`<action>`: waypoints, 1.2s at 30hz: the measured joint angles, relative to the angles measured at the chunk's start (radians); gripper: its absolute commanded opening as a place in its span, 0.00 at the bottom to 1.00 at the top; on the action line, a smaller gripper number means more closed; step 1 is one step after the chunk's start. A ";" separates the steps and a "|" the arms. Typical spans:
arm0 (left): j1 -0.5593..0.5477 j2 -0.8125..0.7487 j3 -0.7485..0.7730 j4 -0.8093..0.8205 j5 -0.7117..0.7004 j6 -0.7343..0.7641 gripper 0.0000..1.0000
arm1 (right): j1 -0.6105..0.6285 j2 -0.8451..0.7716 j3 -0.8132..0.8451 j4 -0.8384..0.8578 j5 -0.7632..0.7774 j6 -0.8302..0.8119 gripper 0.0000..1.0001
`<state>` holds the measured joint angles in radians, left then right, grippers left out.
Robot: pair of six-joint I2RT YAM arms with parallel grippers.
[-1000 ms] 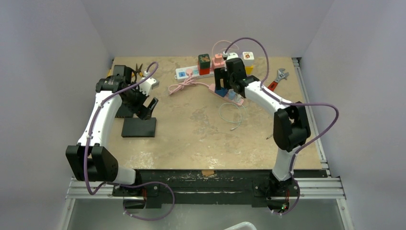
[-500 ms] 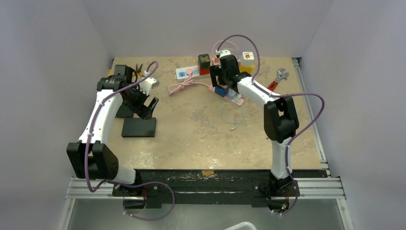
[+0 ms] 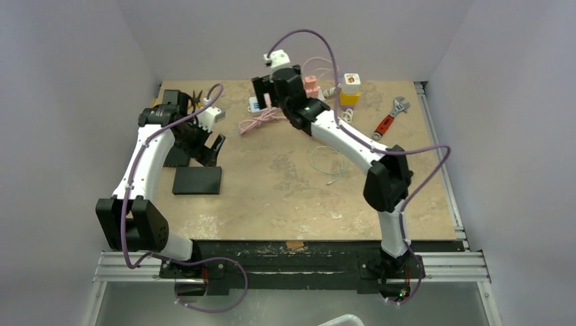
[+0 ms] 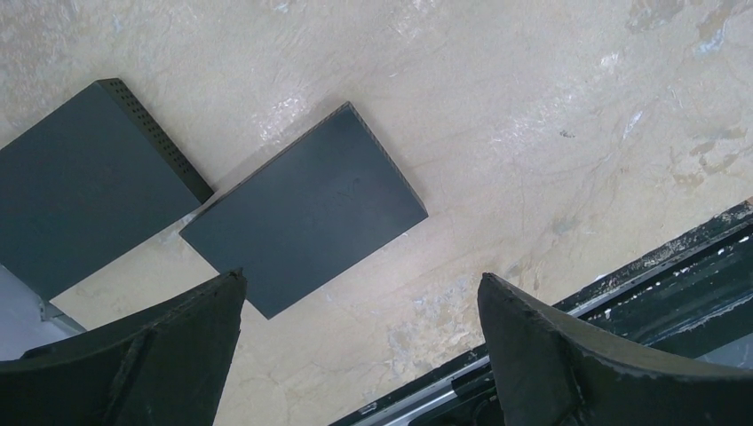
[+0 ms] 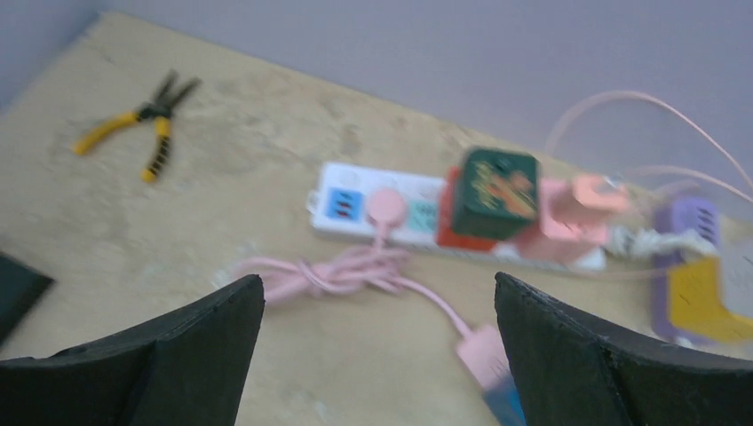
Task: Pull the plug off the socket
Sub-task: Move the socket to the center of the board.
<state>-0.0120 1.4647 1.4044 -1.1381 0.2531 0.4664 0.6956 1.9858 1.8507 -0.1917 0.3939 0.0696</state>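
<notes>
- A pink round plug (image 5: 386, 206) is seen seated in the white strip (image 5: 351, 202), near its left end and just beside a blue socket. The wrist view is blurred.
- The strip is laid along the far edge of the table (image 3: 285, 197), close to the back wall (image 3: 204, 34). In the top view most of it is hidden by the right arm.
- Further along the strip, a green cube (image 5: 495, 191) is set on a red block (image 5: 457, 232), with a pink adapter (image 5: 577, 209) next to them. A purple block (image 5: 688, 222) and a yellow block (image 5: 701, 297) are seen towards the right end.
- A pink cord (image 5: 328, 271) is led from the plug and bunched in a loose knot on the table.
- The right gripper (image 5: 377, 284) is held in the air near the strip. Its fingers are spread wide, nothing is held between them, and plug and cord are framed in the gap.
- The left gripper (image 4: 360, 284) is likewise spread wide with nothing in it. It is hung over a black plate (image 4: 302, 209), with a second plate (image 4: 84, 177) just beside that one.
- Yellow-handled pliers (image 5: 142, 133) are laid at the far left, a red-handled wrench (image 3: 388, 117) at the far right, and a thin white wire (image 3: 326, 163) near the middle.
- The table top is beige and mottled, with pale worn patches. It is enclosed by plain grey-lilac walls on the left, back and right, and a metal rail (image 3: 299, 265) is fixed along the near edge.
</notes>
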 measured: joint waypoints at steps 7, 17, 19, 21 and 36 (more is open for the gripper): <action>0.035 0.000 0.033 -0.003 0.001 -0.003 1.00 | 0.059 0.406 0.438 -0.093 -0.051 0.076 0.97; 0.041 0.109 0.154 0.028 0.026 -0.046 1.00 | -0.008 0.495 0.330 -0.219 -0.142 0.267 0.90; 0.017 0.204 0.254 0.049 0.033 -0.064 1.00 | -0.017 0.363 0.164 -0.197 -0.151 0.282 0.89; -0.026 0.312 0.354 0.076 0.026 -0.066 1.00 | -0.024 0.235 0.053 -0.172 -0.151 0.288 0.86; -0.253 0.759 0.710 0.105 -0.013 -0.067 1.00 | -0.040 -0.283 -0.411 0.023 -0.115 0.309 0.77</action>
<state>-0.2653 2.2238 2.1143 -1.0332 0.2398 0.3992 0.6552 1.7031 1.4395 -0.1684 0.2790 0.3782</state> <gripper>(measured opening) 0.998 0.799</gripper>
